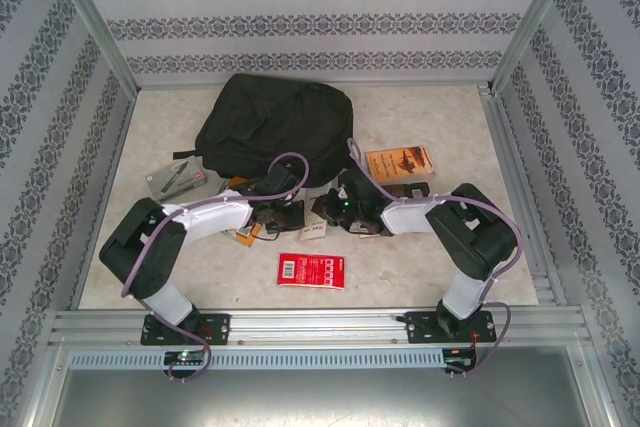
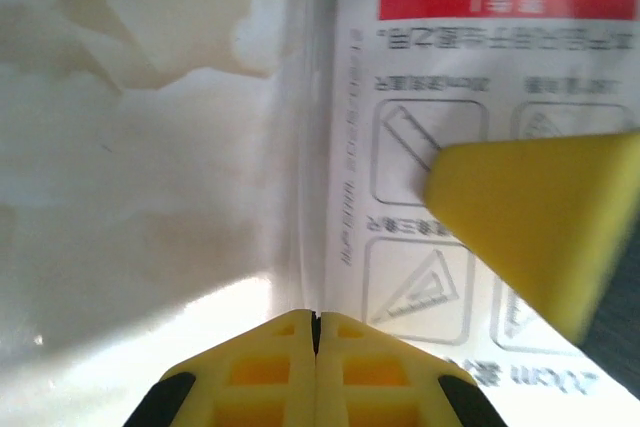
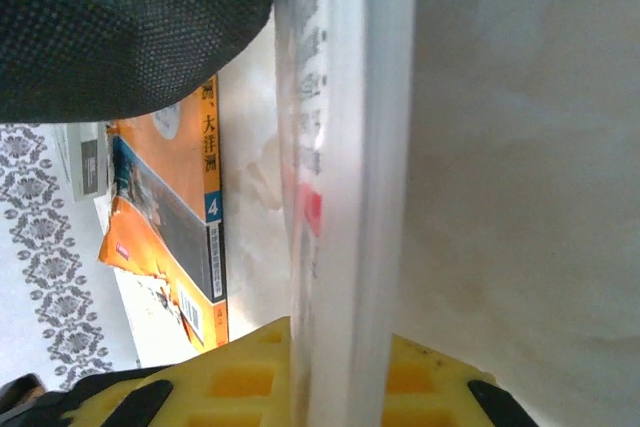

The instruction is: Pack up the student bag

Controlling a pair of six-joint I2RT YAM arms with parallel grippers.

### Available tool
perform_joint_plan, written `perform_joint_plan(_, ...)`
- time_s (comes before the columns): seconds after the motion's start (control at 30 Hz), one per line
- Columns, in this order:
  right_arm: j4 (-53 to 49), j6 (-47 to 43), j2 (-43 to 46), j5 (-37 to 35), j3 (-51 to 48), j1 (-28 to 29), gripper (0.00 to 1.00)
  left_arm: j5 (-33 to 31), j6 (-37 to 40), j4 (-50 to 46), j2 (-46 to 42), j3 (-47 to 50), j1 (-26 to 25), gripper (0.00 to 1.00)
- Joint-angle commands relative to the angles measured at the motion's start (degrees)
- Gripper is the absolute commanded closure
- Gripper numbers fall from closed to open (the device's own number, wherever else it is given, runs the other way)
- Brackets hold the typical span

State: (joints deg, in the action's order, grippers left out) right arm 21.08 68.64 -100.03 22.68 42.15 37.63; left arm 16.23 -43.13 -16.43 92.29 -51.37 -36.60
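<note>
With the student bag (image 1: 275,127) lying at upper centre of the top view, I noted the left gripper (image 2: 315,332) pinched flat on the clear packet (image 2: 440,67) and the right gripper (image 3: 340,367) clamped across it, so opposing pulls could tear it.

Orange book (image 3: 175,172) spine: "大洋洲", "4"; package (image 2: 420,197): "20cm".

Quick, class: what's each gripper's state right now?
Left gripper: closed, pinching the clear packet edge.
Right gripper: closed on the clear packet.
</note>
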Motion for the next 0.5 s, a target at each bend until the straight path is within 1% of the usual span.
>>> perform_joint_plan(0.0, -2.95, -3.3, 2.73, -2.08, 0.92, -0.33, 0.88, -0.2, 2.27, -4.28, -4.37, -0.02, -1.11, 1.0)
perform_joint_plan(0.13, -5.7, -4.73, 5.58, -3.14, 0.33, -0.41, 0.89, -1.87, 4.34, -8.03, -7.38, -0.94, -1.15, 1.0)
perform_joint_plan(0.23, -7.91, -5.68, 8.48, -3.74, -0.52, -0.47, 0.88, -3.14, 5.78, -10.67, -9.23, -2.19, -1.11, 0.97)
perform_joint_plan(0.47, -18.08, -9.39, 19.04, -6.37, -3.26, -0.28, 0.88, -7.97, 11.64, -18.32, -11.98, -10.21, -1.03, 0.91)
